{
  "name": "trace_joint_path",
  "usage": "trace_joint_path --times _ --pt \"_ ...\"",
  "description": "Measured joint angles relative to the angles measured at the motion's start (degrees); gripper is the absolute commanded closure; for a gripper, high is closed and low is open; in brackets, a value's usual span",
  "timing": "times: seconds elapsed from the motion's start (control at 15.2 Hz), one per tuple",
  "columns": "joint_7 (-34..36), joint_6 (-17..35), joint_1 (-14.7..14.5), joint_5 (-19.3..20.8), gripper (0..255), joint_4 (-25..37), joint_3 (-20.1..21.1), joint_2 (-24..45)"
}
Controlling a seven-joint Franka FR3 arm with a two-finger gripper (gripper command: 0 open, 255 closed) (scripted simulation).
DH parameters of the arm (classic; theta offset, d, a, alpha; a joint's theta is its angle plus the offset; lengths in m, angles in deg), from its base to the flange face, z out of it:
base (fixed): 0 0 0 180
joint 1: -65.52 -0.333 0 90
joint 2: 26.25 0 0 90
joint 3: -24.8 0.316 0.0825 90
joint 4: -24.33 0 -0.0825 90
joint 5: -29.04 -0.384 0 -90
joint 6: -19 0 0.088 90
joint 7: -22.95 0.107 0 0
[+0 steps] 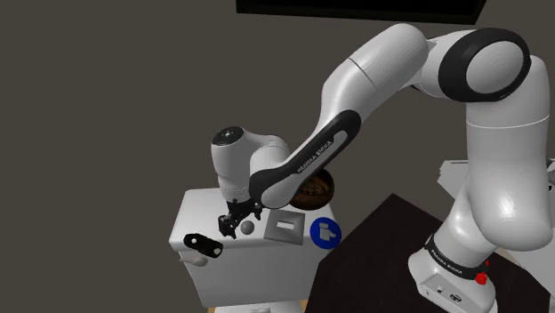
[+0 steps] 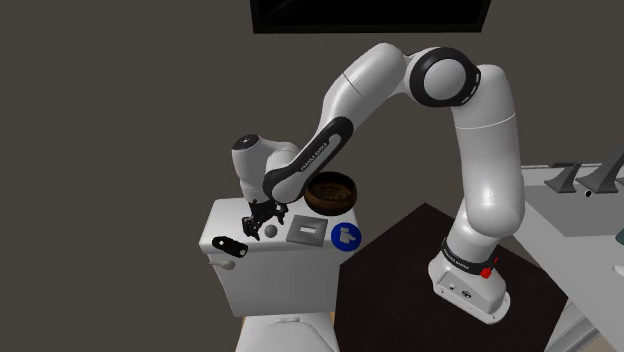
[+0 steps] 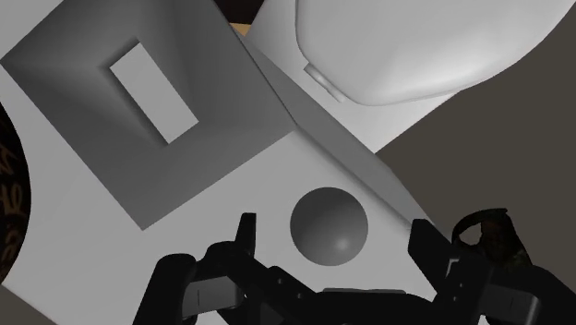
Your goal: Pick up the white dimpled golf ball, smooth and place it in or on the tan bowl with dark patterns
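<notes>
a white tank (image 1: pixel 242 271) carries several loose things. a flat grey square (image 1: pixel 286 226) with a rectangular recess in its middle lies on the top. just beside it, on the shoulder view's right, lies a blue disc (image 1: pixel 325 231) with a white mark on it. a small black thing (image 1: pixel 201 244) sits at the top's corner on the shoulder view's left, well apart from the square and the disc. a rounded white lid (image 2: pixel 285 335) shows below the tank. a black panel (image 2: pixel 370 15) hangs on the dark grey wall. at the second exterior view's right stands a pale tabletop (image 2: pixel 570 215) with dark fittings (image 2: pixel 575 178).
</notes>
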Motion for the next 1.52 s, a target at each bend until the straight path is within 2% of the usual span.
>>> trace_joint_path --times 0.73,1.52 --pt "-0.11 -0.27 0.07 -0.19 255 -0.01 0.12 -0.30" --pt "-3.02 -6.77 1.55 -4.03 255 1.50 2.07 -6.02"
